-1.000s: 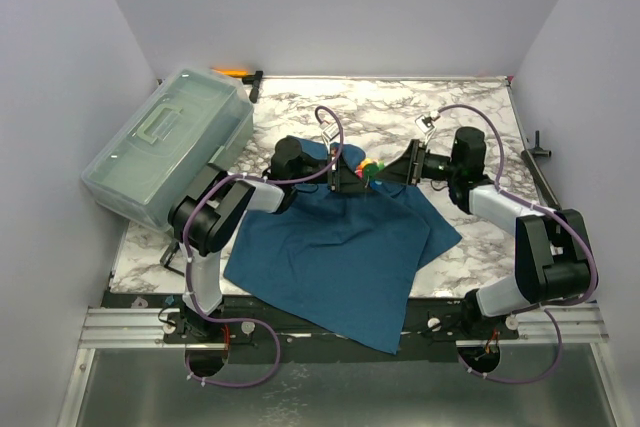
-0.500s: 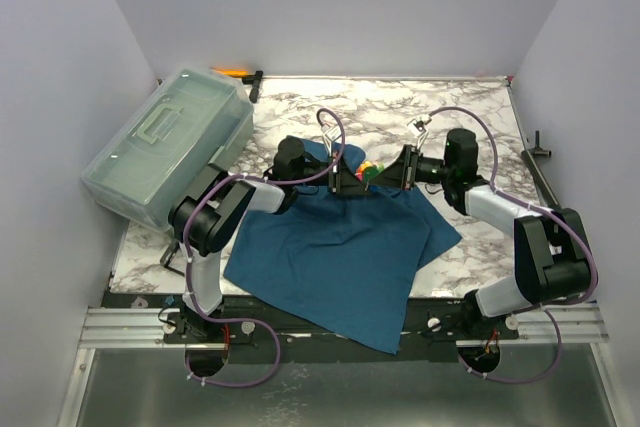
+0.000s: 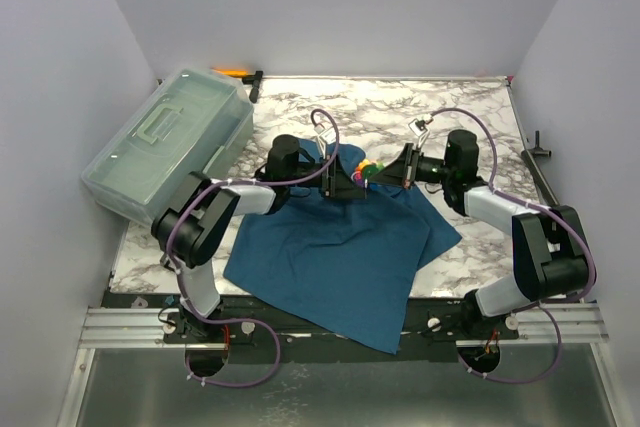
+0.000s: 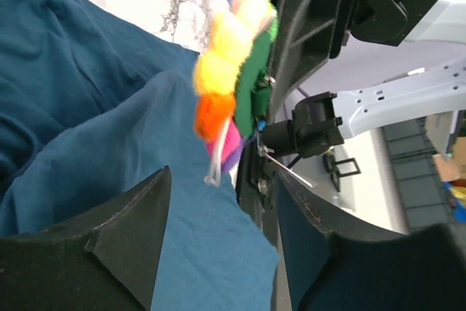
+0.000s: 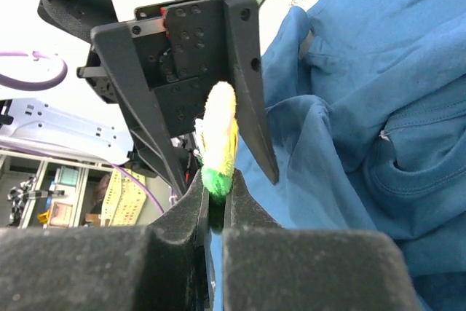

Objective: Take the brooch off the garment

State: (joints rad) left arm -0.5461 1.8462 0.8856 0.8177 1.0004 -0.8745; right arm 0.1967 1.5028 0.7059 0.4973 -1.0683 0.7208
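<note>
The brooch [image 3: 368, 169], a fluffy flower of yellow, orange, green and purple, hangs over the upper edge of the garment [image 3: 340, 257], a dark teal T-shirt spread on the table. My right gripper [image 5: 216, 187] is shut on the brooch [image 5: 220, 136] at its green edge. My left gripper [image 4: 222, 180] faces it from the other side and is open, its fingers on either side of the brooch [image 4: 226, 71] without touching it. A metal pin sticks out beside the brooch. Teal cloth [image 4: 87, 107] lies under the left fingers.
A clear plastic lidded box [image 3: 165, 142] stands at the back left of the marbled table [image 3: 400, 112]. An orange-handled tool [image 3: 235, 72] lies behind the box. A small black fixture [image 3: 537, 144] sits at the table's right edge.
My left gripper has gone from shut to open. My right gripper has closed on the brooch.
</note>
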